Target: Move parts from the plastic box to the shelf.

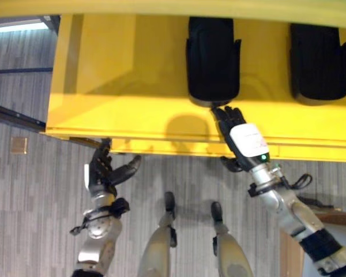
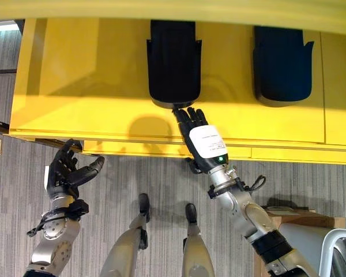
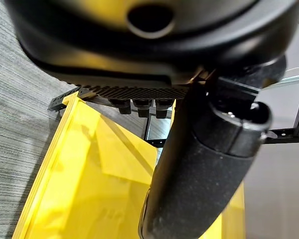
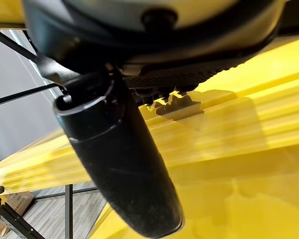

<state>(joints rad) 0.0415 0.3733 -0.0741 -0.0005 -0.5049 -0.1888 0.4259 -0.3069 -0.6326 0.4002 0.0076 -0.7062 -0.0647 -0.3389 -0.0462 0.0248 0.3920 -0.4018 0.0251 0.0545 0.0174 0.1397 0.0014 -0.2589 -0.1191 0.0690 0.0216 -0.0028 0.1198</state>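
A broad, flat, glossy yellow shelf board (image 1: 132, 86) runs across the upper part of the two eye views, above a floor of grey striped carpet (image 1: 23, 208). Two black, moulded plastic parts with rounded near ends lie flat on the shelf: the nearer black part (image 1: 212, 60) sits around the middle of the board, and the second black part (image 1: 319, 60) lies well apart from it toward the robot's right. The right robot hand (image 2: 191, 128) reaches over the front edge of the shelf with its dark fingers straight and spread, their tips touching or almost touching the rounded near end of the middle part; nothing is held in it, and whether there is true contact cannot be told. The right wrist view looks along its thumb over the yellow surface. The left robot hand (image 1: 104, 170) hovers over the carpet just in front of the shelf's front edge, near its left end, fingers loosely extended and thumb standing out to the side, holding nothing. Low on the right, a brown cardboard box (image 2: 303, 222) stands on the floor.
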